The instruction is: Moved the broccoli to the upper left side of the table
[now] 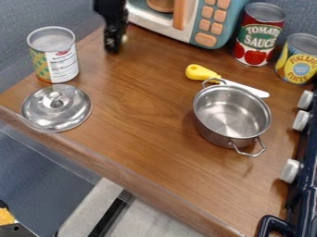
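The black gripper (pixel 114 38) hangs down from the top edge, left of centre, over the back left part of the wooden table (pixel 139 99). It is beside the toy microwave's left end and to the right of an opened can. Its lower end looks blurred against the wood.
The can (pixel 53 58) and a metal lid (pixel 56 107) stand at the left. A steel pot (pixel 231 113) sits right of centre, by a yellow-handled knife (pixel 201 72). The microwave (pixel 212 23), tomato can (pixel 257 34) and pineapple can (pixel 300 60) line the back; stove knobs (pixel 291 170) edge the right.
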Robot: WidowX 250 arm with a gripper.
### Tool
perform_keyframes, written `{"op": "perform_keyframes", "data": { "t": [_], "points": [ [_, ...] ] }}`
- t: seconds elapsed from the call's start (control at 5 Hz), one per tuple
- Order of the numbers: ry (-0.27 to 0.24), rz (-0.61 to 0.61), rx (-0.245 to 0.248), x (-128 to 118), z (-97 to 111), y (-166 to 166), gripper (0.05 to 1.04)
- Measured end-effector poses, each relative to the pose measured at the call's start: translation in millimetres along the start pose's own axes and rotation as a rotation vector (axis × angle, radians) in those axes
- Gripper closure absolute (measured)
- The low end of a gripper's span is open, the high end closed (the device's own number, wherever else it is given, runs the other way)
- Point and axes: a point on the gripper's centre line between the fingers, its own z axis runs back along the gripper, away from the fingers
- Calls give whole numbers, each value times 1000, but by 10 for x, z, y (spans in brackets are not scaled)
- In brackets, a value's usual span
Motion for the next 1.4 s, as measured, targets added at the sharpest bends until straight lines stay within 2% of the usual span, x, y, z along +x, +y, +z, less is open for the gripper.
{"op": "perform_keyframes", "data": {
  "t": [0.2,0.4,0.6,0.8,1.0,1.2,1.4],
  "points": [
    [6,3,15,115,-34,-54,366],
    [23,3,26,195,-52,-52,111],
    [28,-4,32,242,-3,-80,80],
    [56,-9,33,212,74,-121,83],
    [65,-11,13,225,254,-179,83],
    [48,-17,0,267,367,-180,83],
    [47,-16,2,274,366,-178,83]
  ]
}}
